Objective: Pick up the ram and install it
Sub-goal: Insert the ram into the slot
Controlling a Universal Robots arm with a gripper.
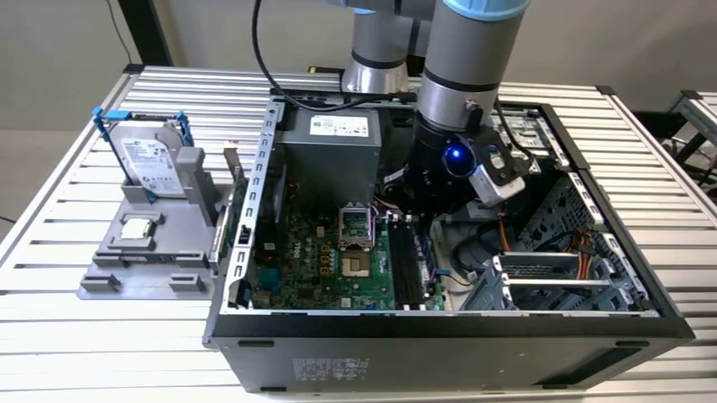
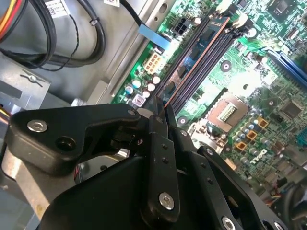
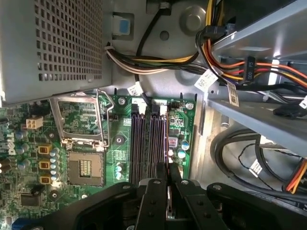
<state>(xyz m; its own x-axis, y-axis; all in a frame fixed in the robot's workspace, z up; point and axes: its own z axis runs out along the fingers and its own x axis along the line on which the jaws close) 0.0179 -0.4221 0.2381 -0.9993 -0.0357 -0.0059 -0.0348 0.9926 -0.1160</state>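
Your open PC case sits on the slatted tabletop, hard drive at its 9 o'clock. Arm's inside it, over the memory slots. Fingers clenched on the ram, its edge in a slot.

**RAM stick on edge in a motherboard slot**

The ram is a thin, long, dark board with a copper-brown edge. It stands on edge in one of the parallel memory slots, pinched at one end between black fingers.
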